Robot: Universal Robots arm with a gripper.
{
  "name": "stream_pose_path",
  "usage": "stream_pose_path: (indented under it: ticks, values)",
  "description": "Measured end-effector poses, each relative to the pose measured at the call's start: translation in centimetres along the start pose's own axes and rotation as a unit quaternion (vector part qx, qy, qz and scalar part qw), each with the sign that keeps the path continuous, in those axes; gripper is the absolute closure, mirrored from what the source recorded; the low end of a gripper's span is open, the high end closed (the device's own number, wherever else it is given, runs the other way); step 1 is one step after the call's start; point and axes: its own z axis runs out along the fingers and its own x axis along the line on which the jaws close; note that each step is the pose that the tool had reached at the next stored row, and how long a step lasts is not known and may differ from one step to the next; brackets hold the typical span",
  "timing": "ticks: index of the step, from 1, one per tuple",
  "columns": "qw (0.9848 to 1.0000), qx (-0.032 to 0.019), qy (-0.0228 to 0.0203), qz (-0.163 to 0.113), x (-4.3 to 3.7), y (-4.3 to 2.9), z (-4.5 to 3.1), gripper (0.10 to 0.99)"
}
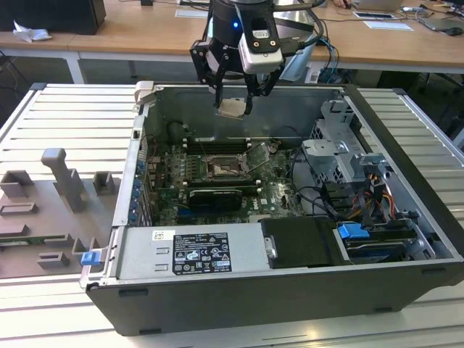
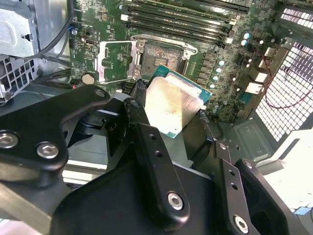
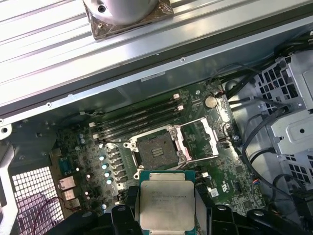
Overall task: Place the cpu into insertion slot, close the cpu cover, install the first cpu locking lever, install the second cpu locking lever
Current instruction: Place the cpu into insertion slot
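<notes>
My gripper (image 1: 232,104) hangs above the open computer case, shut on the cpu (image 1: 231,108), a small square chip with a pale metal face. In both wrist views the cpu (image 2: 173,105) (image 3: 167,203) sits clamped between the black fingers (image 2: 138,100), held in the air over the green board. Below it lies the insertion slot (image 1: 220,168) (image 2: 162,53) (image 3: 156,149), a square socket with a dark centre and nothing in it. The cpu cover (image 2: 117,61) (image 3: 201,138), a silver frame plate, is swung open beside the socket.
Long black memory slots (image 1: 225,142) run just behind the socket, and a black card (image 1: 214,197) lies in front of it. A drive cage (image 1: 341,152) with cables fills the case on the exterior view's right. The labelled power supply (image 1: 192,254) sits nearest. Grey fixtures (image 1: 65,188) stand outside.
</notes>
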Motion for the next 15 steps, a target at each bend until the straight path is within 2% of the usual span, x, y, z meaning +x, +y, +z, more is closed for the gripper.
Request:
stream_pose_path:
  ticks: [15]
  values:
    - [0.9997,-0.0005,-0.0022,0.024,0.0,0.0,0.03,0.545]
